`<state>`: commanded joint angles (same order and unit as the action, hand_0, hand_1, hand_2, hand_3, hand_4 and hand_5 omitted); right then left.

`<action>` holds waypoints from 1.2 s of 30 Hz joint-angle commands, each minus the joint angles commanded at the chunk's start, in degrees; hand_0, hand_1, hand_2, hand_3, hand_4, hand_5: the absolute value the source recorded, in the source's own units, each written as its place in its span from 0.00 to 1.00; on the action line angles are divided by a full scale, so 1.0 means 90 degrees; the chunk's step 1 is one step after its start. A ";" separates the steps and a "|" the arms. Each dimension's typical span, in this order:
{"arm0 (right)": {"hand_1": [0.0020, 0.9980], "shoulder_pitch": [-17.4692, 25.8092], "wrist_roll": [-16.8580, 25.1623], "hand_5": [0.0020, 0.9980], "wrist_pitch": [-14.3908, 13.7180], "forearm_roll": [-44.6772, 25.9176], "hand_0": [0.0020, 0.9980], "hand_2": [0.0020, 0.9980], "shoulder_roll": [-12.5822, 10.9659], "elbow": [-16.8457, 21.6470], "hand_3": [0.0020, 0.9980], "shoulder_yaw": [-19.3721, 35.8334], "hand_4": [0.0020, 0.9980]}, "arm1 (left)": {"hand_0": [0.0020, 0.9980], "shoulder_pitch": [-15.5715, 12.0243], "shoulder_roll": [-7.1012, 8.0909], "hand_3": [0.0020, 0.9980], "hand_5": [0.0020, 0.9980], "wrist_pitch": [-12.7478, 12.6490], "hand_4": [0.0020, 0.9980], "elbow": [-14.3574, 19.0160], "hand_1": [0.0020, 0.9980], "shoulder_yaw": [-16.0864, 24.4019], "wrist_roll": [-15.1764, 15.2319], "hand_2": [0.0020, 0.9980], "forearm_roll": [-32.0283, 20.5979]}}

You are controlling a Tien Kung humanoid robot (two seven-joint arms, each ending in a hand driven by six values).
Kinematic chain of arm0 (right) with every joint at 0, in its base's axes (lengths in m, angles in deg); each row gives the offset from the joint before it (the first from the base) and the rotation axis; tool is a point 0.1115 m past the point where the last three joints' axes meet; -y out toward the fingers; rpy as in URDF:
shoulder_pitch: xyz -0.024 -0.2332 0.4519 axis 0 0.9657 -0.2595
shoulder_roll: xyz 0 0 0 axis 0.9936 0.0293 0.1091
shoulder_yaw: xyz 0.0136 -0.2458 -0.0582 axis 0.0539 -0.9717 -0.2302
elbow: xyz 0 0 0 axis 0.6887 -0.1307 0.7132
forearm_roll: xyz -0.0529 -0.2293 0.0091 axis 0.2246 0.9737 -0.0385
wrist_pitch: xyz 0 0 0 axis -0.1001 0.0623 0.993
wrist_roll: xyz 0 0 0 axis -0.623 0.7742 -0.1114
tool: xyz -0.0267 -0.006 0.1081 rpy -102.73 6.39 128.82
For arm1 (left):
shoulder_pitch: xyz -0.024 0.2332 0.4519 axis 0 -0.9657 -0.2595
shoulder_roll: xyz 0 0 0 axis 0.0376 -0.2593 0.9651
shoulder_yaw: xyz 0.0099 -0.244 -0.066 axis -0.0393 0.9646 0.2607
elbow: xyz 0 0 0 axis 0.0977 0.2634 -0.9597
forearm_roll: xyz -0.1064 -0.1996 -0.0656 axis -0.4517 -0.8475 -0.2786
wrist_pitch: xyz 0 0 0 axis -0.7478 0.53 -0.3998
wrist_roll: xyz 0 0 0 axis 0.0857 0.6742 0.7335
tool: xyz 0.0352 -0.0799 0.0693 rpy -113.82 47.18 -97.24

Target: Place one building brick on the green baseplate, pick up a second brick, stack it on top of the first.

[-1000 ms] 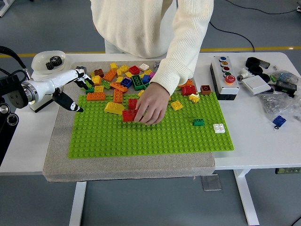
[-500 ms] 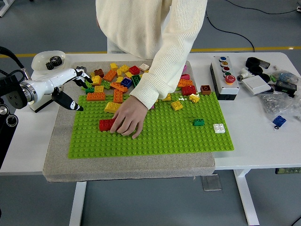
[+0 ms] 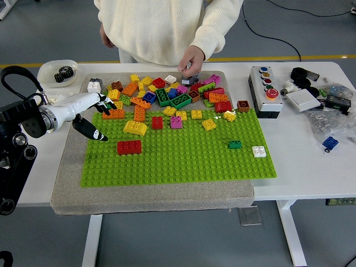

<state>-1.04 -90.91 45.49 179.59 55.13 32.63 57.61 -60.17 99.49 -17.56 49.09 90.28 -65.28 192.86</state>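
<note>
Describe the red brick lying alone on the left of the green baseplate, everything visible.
The red brick is a rectangular studded block, plastic by its look, lying flat and studs up on the green baseplate, long side across the picture. Nothing touches it. The pile lies further back; the left hand hovers to its upper left.

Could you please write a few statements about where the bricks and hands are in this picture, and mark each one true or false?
1. A red brick lies alone on the green baseplate, apart from the pile. True.
2. The robot's left hand grasps the red brick. False: it hovers at the baseplate's left edge, fingers spread, holding nothing.
3. The person's hand is at the far side of the brick pile. True.
4. The white brick sits on the grey mat. False: it rests on the baseplate near its right edge.
5. The robot's right hand is reaching over the table. False: it is not in view.
</note>
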 joint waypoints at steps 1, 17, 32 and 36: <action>0.66 -0.0003 0.0000 0.28 0.0002 0.0009 0.75 0.73 -0.0003 0.0000 0.62 0.0000 0.83 | 0.85 -0.0002 -0.0033 0.76 0.10 0.0000 1.00 -0.0011 0.74 -0.0033 -0.0054 0.70 0.0018; 0.66 0.0003 -0.0011 0.29 0.0002 0.0054 0.75 0.73 -0.0045 0.0000 0.62 0.0047 0.83 | 0.85 -0.0161 -0.0232 0.76 0.11 0.0000 1.00 0.0275 0.74 -0.0279 -0.0517 0.70 -0.0084; 0.66 0.0000 -0.0023 0.29 0.0000 -0.0008 0.75 0.73 -0.0044 0.0000 0.62 0.0022 0.83 | 0.84 -0.0337 -0.0362 0.75 0.11 0.0000 1.00 0.0455 0.73 -0.0791 -0.0682 0.69 -0.0268; 0.66 -0.0010 -0.0022 0.29 -0.0002 -0.0015 0.75 0.73 -0.0047 0.0000 0.62 0.0021 0.83 | 0.84 -0.0277 -0.0357 0.74 0.11 0.0000 1.00 0.0313 0.73 -0.0892 -0.0514 0.68 -0.0203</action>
<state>-1.13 -91.11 45.47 179.46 54.70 32.63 57.80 -62.66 96.27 -17.56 51.90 82.25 -69.91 191.04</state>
